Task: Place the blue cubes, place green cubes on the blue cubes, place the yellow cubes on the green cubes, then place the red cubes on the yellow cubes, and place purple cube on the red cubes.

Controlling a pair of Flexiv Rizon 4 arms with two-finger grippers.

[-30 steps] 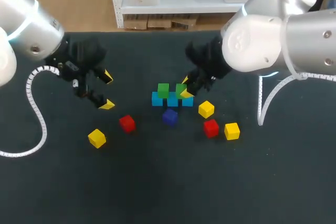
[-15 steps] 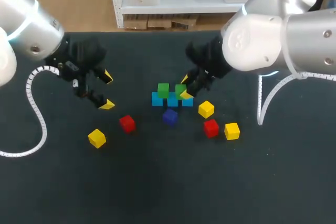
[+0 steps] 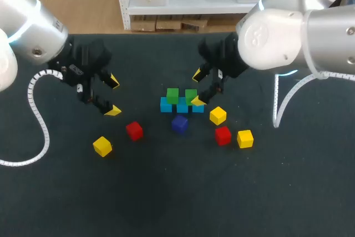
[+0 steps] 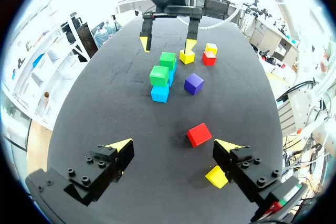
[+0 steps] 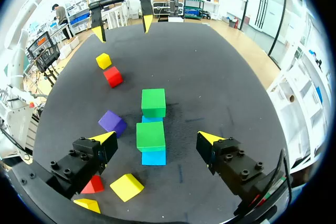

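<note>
Three blue cubes [image 3: 182, 107] lie in a row mid-table. Two green cubes rest on them, one at the left [image 3: 172, 95] and one at the right [image 3: 190, 96]. My right gripper [image 3: 197, 88] stands open just over the right green cube [image 5: 150, 136], its fingers wide on either side and not touching it. My left gripper [image 3: 113, 95] hangs open and empty over the table's left. Below it lie a red cube [image 3: 134, 130] and a yellow cube [image 3: 102, 146]. A purple cube [image 3: 179, 124] sits in front of the blue row.
Right of the stack lie a yellow cube [image 3: 218, 115], a red cube [image 3: 223, 135] and another yellow cube [image 3: 245, 138]. A white coiled cable [image 3: 39, 120] trails across the left of the table, and a white cable [image 3: 277, 104] arches at the right.
My right gripper has opened off the right green cube, leaving it on the blue row, and has lifted slightly. The left arm has not moved.
</note>
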